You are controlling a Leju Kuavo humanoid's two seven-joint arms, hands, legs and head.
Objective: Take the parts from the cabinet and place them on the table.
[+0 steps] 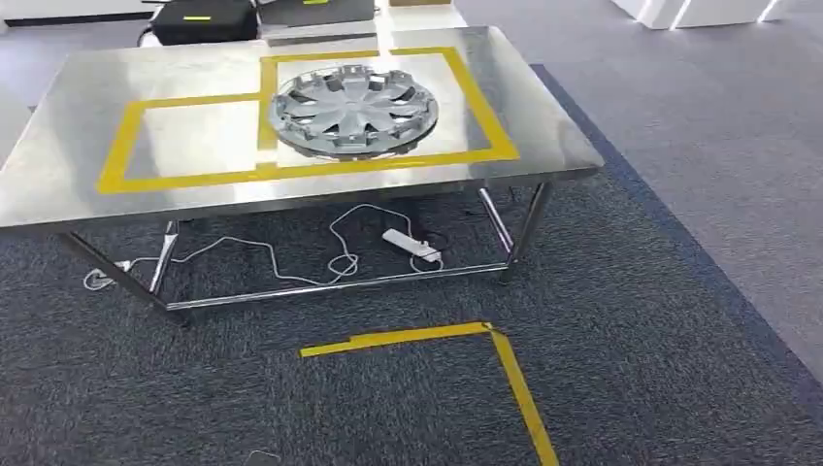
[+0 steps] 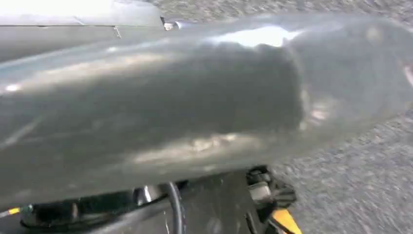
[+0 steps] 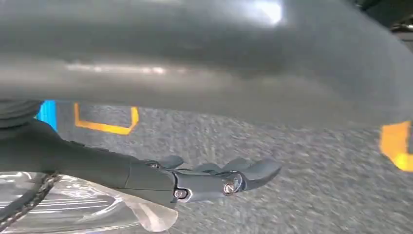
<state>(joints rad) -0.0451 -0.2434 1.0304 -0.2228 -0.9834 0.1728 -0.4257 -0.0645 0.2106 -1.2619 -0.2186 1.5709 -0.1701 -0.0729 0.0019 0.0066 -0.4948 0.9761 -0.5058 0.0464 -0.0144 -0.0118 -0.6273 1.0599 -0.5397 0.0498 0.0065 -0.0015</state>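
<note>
A silver hubcap [image 1: 352, 107] lies face down on the steel table [image 1: 68, 184], inside the right-hand box of the yellow tape frame [image 1: 184, 180]. The left-hand box of the frame is bare. The table stands a step or two ahead of me. In the right wrist view my right hand [image 3: 146, 173] hangs over the carpet, its dark fingers [image 3: 243, 173] stretched out straight with nothing in them. In the left wrist view my left hand [image 2: 170, 107] is a blurred grey mass close to the lens. Its fingers are hidden.
Under the table lie a white power strip [image 1: 412, 245] and a loose white cable [image 1: 262, 257]. A yellow tape corner [image 1: 505, 359] marks the dark carpet in front of me. Black cases [image 1: 202, 19] stand behind the table. Lighter floor runs along the right.
</note>
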